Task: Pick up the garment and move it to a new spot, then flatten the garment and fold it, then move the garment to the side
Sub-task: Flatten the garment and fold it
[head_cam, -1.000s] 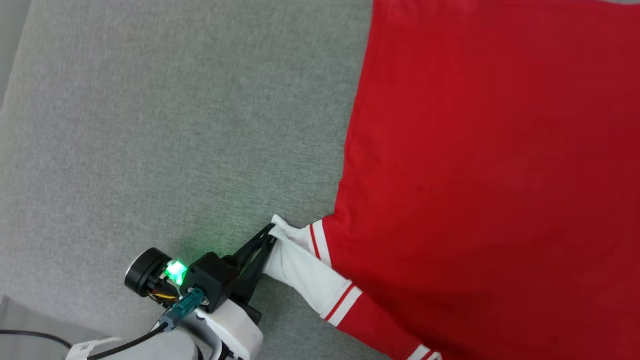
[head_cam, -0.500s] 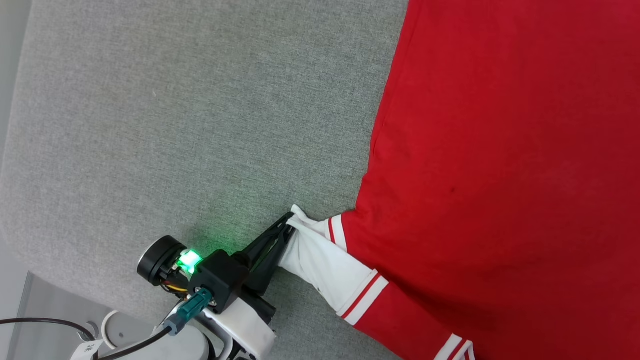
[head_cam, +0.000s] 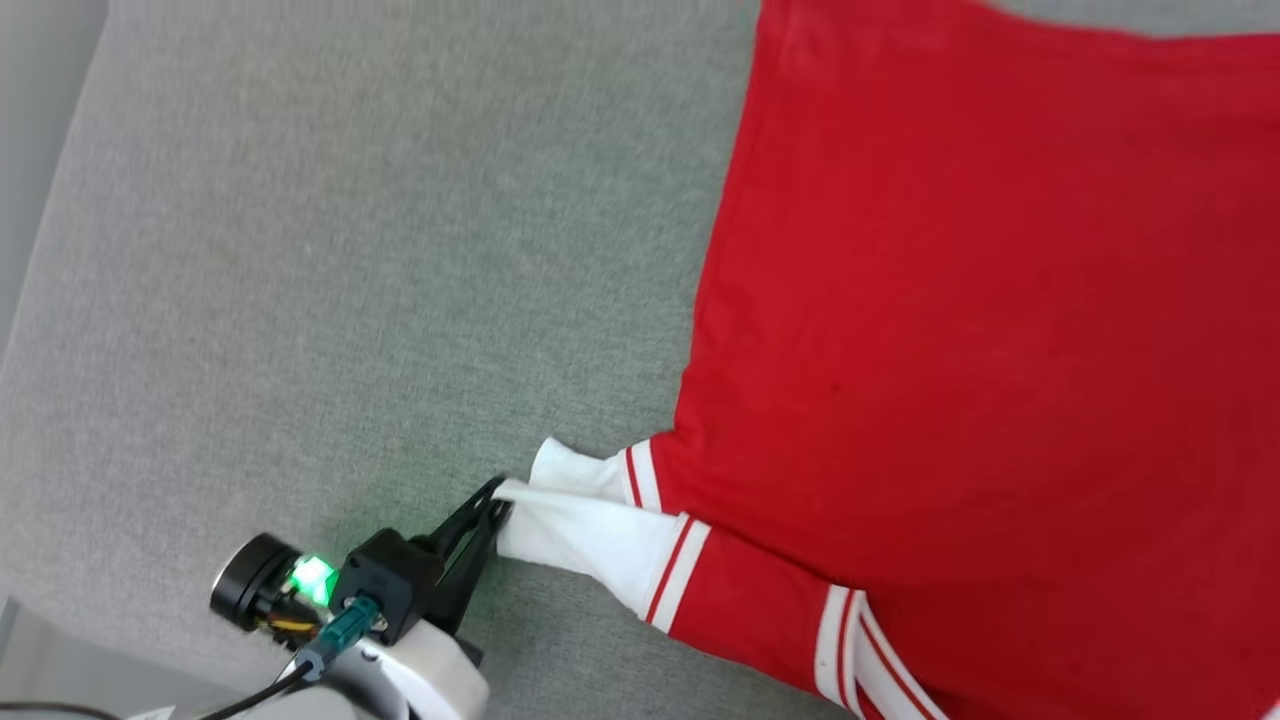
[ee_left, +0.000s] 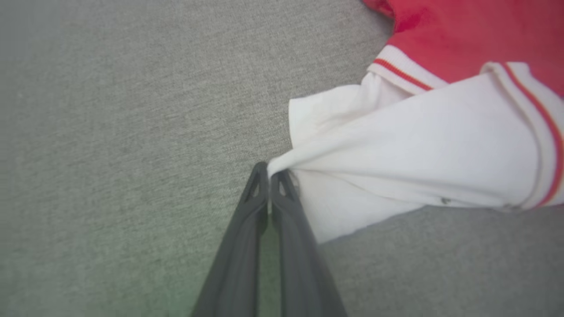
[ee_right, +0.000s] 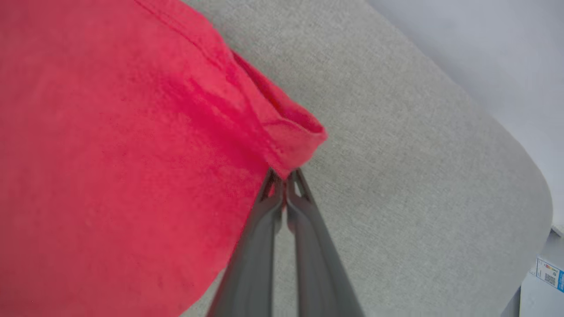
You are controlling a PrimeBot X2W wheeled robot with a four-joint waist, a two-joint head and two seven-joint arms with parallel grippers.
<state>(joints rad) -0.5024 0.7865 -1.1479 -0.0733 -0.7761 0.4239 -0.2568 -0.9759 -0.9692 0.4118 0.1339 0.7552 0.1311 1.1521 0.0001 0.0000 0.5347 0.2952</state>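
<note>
The garment (head_cam: 980,360) is a red shirt with white, red-striped sleeves, spread over the right of the grey surface in the head view, its plain red side up. At the lower left my left gripper (head_cam: 498,497) is shut on the edge of the white sleeve (head_cam: 585,535). The left wrist view shows both fingertips (ee_left: 260,185) pressed together, with the white sleeve (ee_left: 418,154) pulled taut from them. In the right wrist view my right gripper (ee_right: 284,178) is shut on a folded red corner of the garment (ee_right: 291,141) at its hem.
The grey fabric surface (head_cam: 350,250) stretches wide to the left of the garment. Its rounded edge (ee_right: 506,145) curves off in the right wrist view, with pale floor beyond. A white box with a label (ee_right: 546,273) sits below that edge.
My left gripper has drawn the white sleeve toward the lower left, stretching it out. The head camera has shifted, so the whole picture has moved.
</note>
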